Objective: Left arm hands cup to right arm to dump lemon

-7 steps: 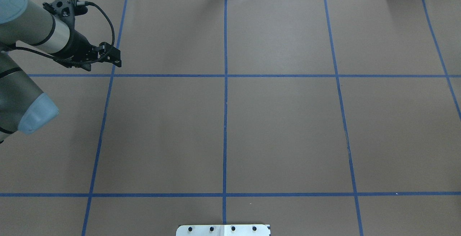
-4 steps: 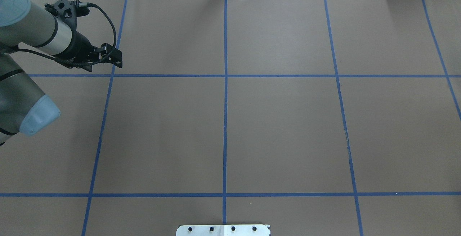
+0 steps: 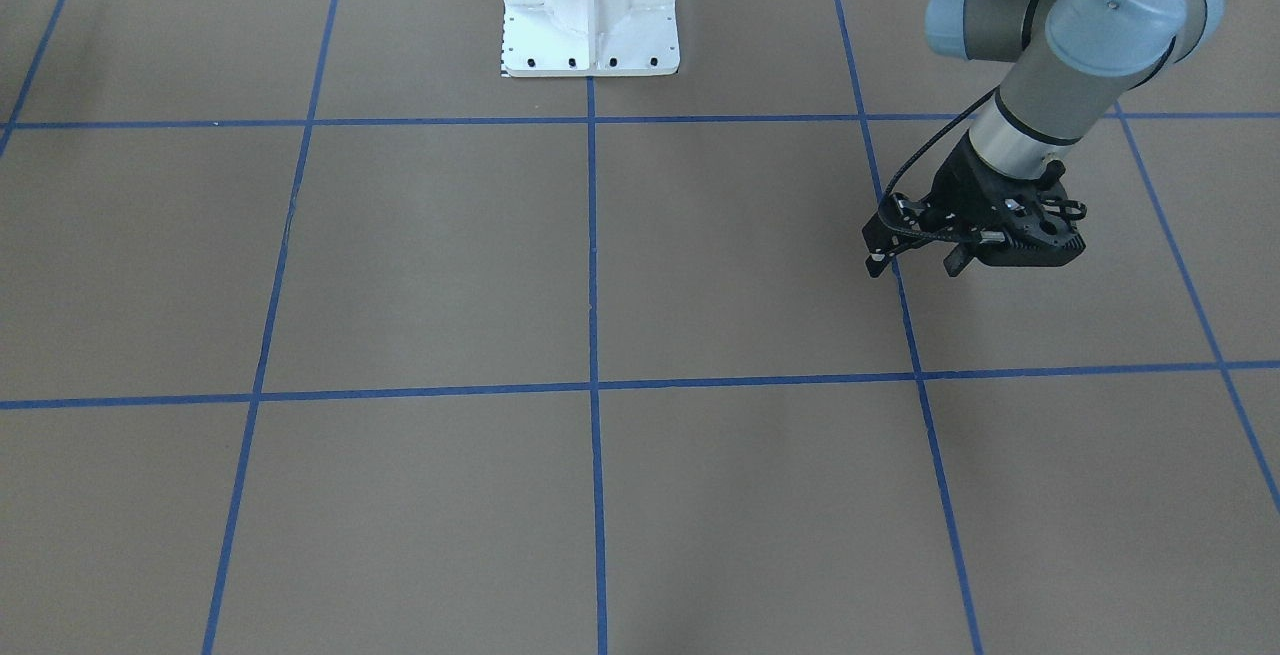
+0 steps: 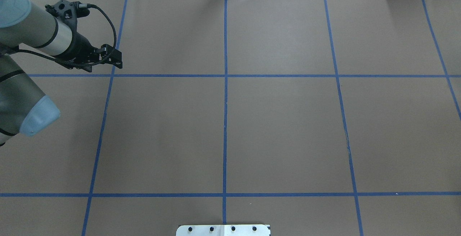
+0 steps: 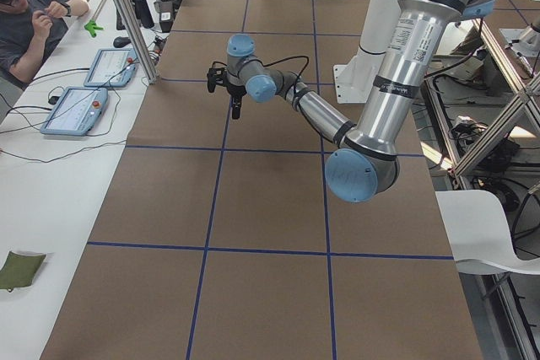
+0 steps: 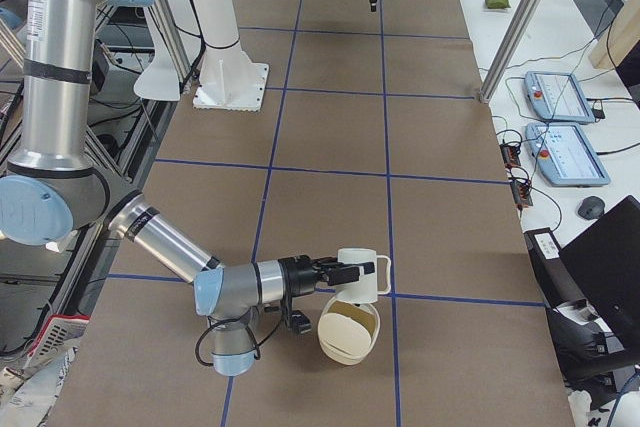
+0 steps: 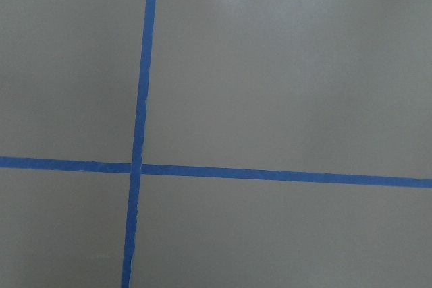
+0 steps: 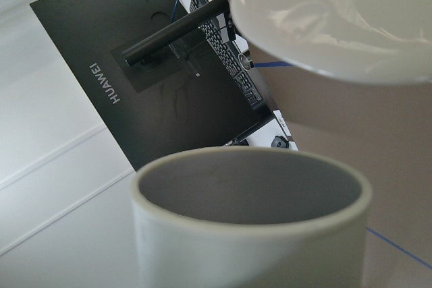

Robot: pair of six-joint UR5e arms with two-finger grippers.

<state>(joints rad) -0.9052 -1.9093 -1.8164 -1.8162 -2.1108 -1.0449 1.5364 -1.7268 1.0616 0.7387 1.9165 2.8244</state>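
The cream-white cup (image 6: 362, 269) is at the tip of my right gripper (image 6: 340, 272) in the exterior right view, tipped mouth-down just above a cream bowl (image 6: 350, 337). The gripper is shut on it. In the right wrist view the cup's grey mouth (image 8: 250, 187) fills the lower part and the bowl (image 8: 337, 25) shows beyond it; no fingers show. The lemon is not visible. My left gripper (image 4: 118, 59) is open and empty above the brown table, far from the cup; it also shows in the front-facing view (image 3: 915, 260).
The brown table has a blue tape grid (image 4: 225, 75). The white robot base (image 3: 590, 5) stands at the table's near middle. A side bench holds tablets (image 6: 555, 97) and a black monitor (image 8: 135, 85). An operator (image 5: 25, 14) sits by the bench.
My left arm has shifted very slightly; its gripper stays open and empty over the same tape line.
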